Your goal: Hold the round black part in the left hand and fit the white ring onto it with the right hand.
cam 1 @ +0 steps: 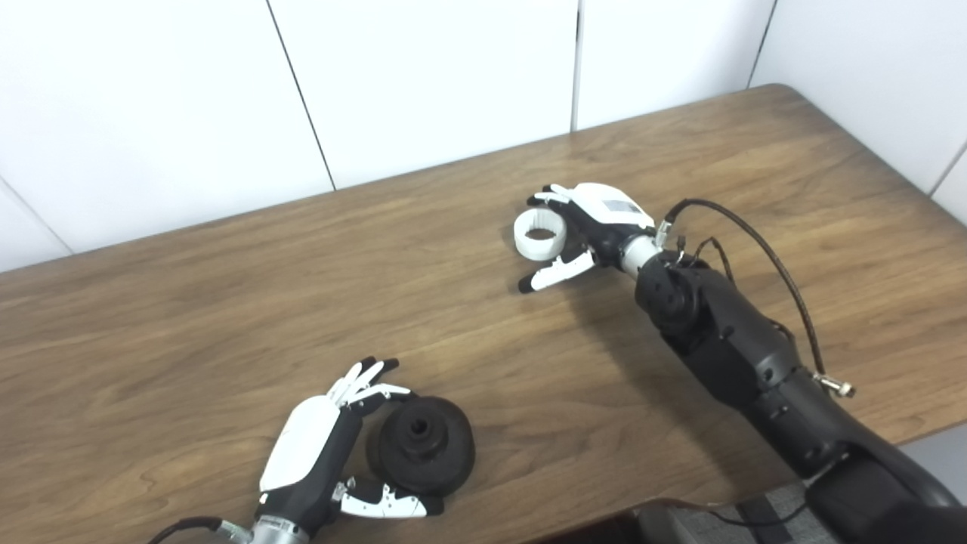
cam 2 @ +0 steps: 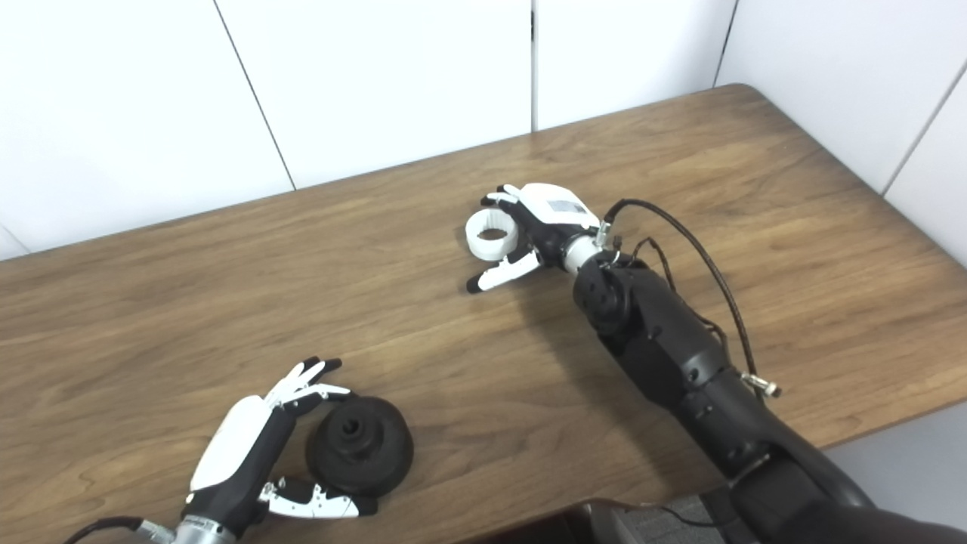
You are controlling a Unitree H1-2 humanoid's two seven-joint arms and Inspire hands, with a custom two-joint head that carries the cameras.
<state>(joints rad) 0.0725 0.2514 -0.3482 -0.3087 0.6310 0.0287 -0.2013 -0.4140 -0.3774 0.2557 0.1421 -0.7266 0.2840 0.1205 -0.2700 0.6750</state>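
Note:
The round black part [cam 1: 423, 446] lies on the wooden table [cam 1: 227, 302] near the front edge, its centre hole facing up. My left hand [cam 1: 317, 453] cups it from the left, fingers [cam 1: 366, 381] spread above its far side and thumb [cam 1: 389, 505] stretched along its near side, not clamped on it. The white ring [cam 1: 539, 235] lies on the table farther back, right of centre. My right hand [cam 1: 585, 227] reaches it from the right and stands open, with fingers at its far edge and thumb [cam 1: 555, 273] pointing past its near side.
A black cable [cam 1: 763, 249] loops over the right forearm [cam 1: 725, 340]. White wall panels [cam 1: 423, 83] stand behind the table's far edge. The table's right corner [cam 1: 786, 94] and front edge [cam 1: 929, 423] are in view.

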